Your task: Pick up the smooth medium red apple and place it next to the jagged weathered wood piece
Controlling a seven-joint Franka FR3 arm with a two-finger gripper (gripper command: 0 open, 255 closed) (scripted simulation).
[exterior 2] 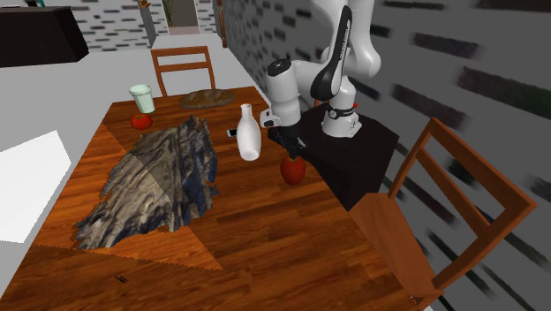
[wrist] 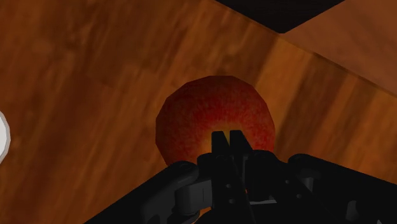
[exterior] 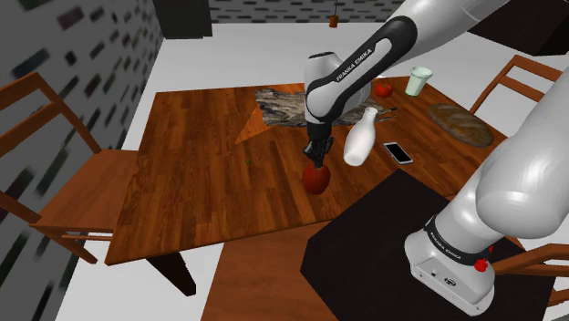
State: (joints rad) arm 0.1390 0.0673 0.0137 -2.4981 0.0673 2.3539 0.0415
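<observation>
Pickup stage I reckon: all-black claw, pinched shut and empty, hangs just above the smooth round red apple on the brown wooden table, so it needs opening before dropping.

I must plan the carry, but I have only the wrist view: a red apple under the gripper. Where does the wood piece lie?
Observer: The wood piece lies on the same table, apart from the apple and farther from the stand.
Operator: Does anything stand near the path?
Observer: A white bottle stands upright near the apple, between it and one end of the wood piece.
Operator: Any other red thing?
Observer: Another red fruit sits beside a pale cup.
</observation>
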